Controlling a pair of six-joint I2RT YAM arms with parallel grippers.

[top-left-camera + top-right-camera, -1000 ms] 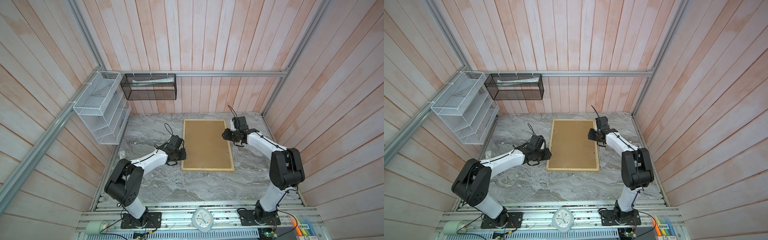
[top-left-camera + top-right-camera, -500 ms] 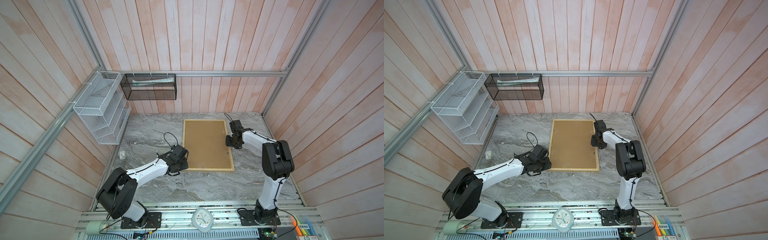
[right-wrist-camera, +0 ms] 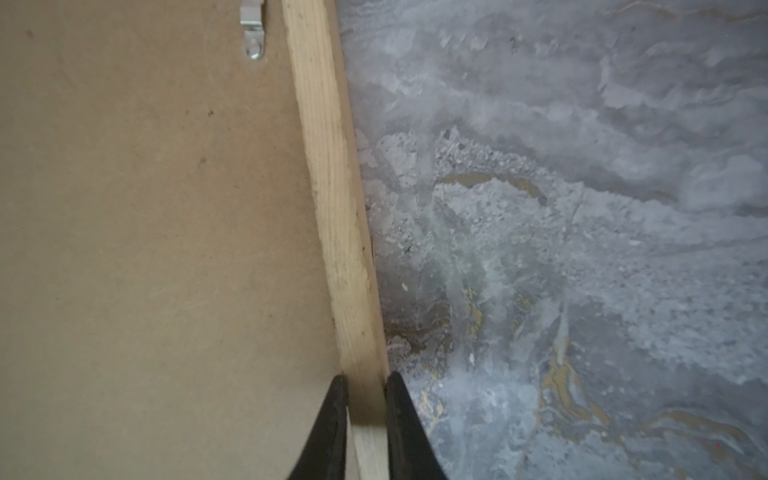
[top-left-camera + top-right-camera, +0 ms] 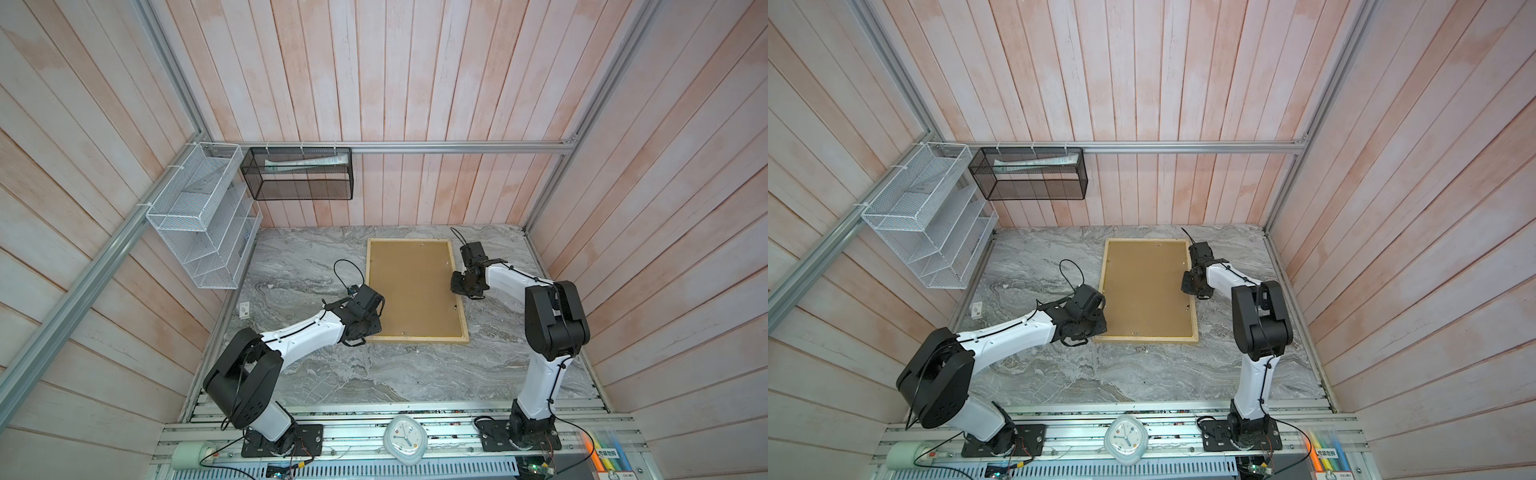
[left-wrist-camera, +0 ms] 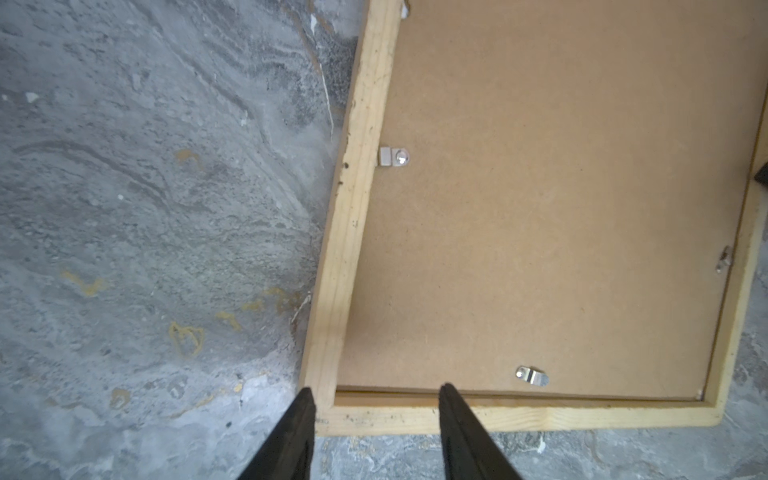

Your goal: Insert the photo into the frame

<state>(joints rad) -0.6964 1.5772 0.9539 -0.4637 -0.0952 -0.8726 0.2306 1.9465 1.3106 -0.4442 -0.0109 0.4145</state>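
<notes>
Grey marbled tabletop (image 4: 332, 374) bears the pale wooden rectangular picture frame (image 4: 415, 340), lying back-up with a flat brown backing board (image 4: 411, 286) inside it. Since a second ago the right gripper (image 3: 363, 386) has come down on the right slat and pinched it; the left gripper (image 5: 376, 390), jaws apart, has reached the near-left corner.

I've got a grey marbled surface (image 4: 332, 374). The frame (image 4: 415, 339) lies flat on it toward the back, backing board (image 4: 411, 286) facing up. A small white tag (image 4: 244, 309) lies near the surface's left edge.
</notes>
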